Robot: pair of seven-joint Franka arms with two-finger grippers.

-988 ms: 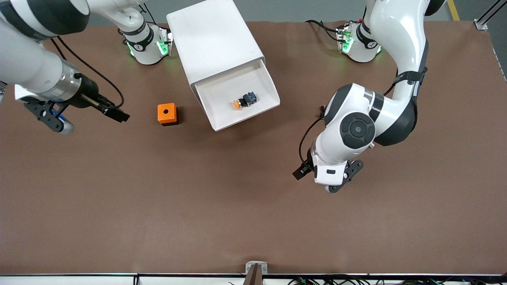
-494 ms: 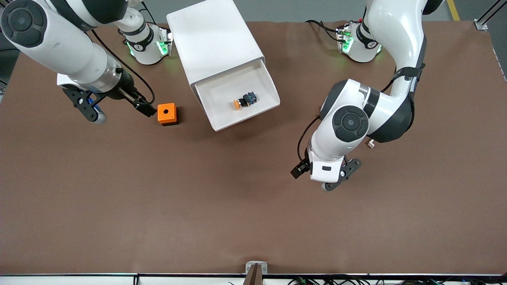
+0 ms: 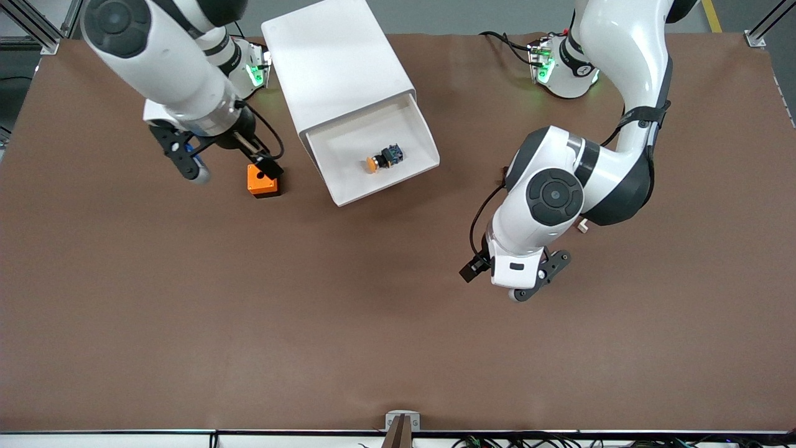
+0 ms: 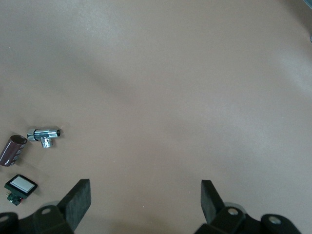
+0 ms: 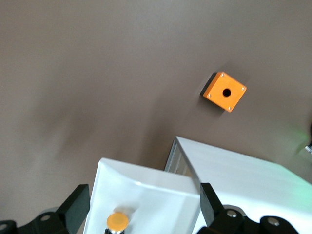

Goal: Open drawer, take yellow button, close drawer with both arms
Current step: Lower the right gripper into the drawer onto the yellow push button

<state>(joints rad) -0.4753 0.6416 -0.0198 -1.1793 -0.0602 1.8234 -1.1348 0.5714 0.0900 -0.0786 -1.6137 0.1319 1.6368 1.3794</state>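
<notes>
**Front view:** A white cabinet (image 3: 339,68) is seen at the top centre of the frame, its top drawer (image 3: 416,134) pulled open. The button (image 3: 379,160) is seen lying inside that drawer, orange cap toward the left of the frame. The right gripper (image 3: 229,163) is held over the table by an orange cube (image 3: 260,182), beside the cabinet, jaws spread wide and empty. The left gripper (image 3: 510,280) is held over bare table in mid-frame, jaws released.

**Left wrist view:** The left gripper (image 4: 145,204) is shown parted with nothing between its fingers. A chrome fitting (image 4: 45,136), a brown cylinder (image 4: 13,150) and a black part with a white face (image 4: 20,186) are seen together on the table.

**Right wrist view:** The right gripper (image 5: 141,207) is shown parted above the drawer (image 5: 146,187), where the button's (image 5: 117,220) orange cap is visible. The cabinet (image 5: 243,170) and the orange cube (image 5: 225,91) are also shown.
</notes>
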